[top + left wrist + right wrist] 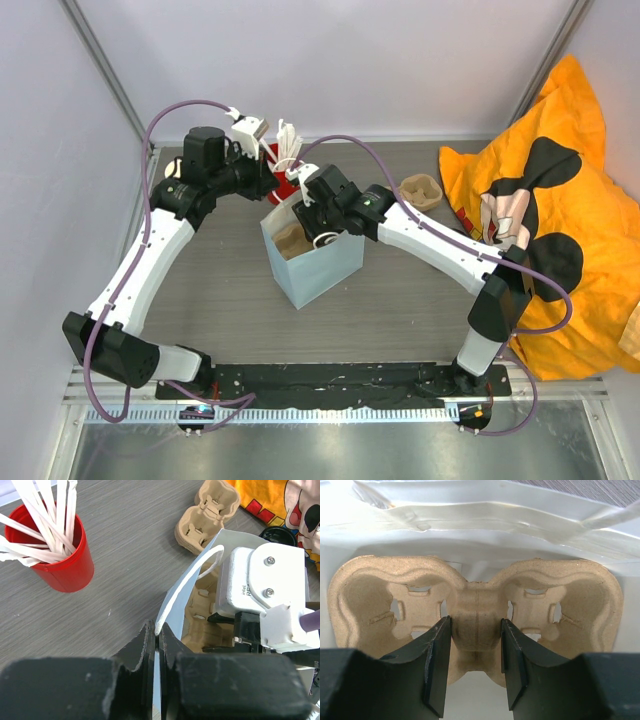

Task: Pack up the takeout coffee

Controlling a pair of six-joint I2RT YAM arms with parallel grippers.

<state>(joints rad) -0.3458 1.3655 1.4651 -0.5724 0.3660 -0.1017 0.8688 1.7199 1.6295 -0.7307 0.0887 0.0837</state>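
The tan paper coffee cup is partly hidden behind my left arm. A pale blue paper bag (322, 272) stands open mid-table. My left gripper (157, 633) (270, 196) is shut on the bag's rim by its white handle (192, 572). My right gripper (476, 630) (312, 226) reaches down into the bag. Its fingers (437, 655) press both sides of the middle ridge of a moulded cardboard cup carrier (370, 600) (200, 625) lying inside the bag. Both of its cup wells are empty.
A second cardboard carrier (421, 190) (205, 515) lies on the table right of the bag. A red cup of white sticks (65, 565) (284, 184) stands behind the bag. An orange cartoon cloth (560, 200) is heaped on the right side.
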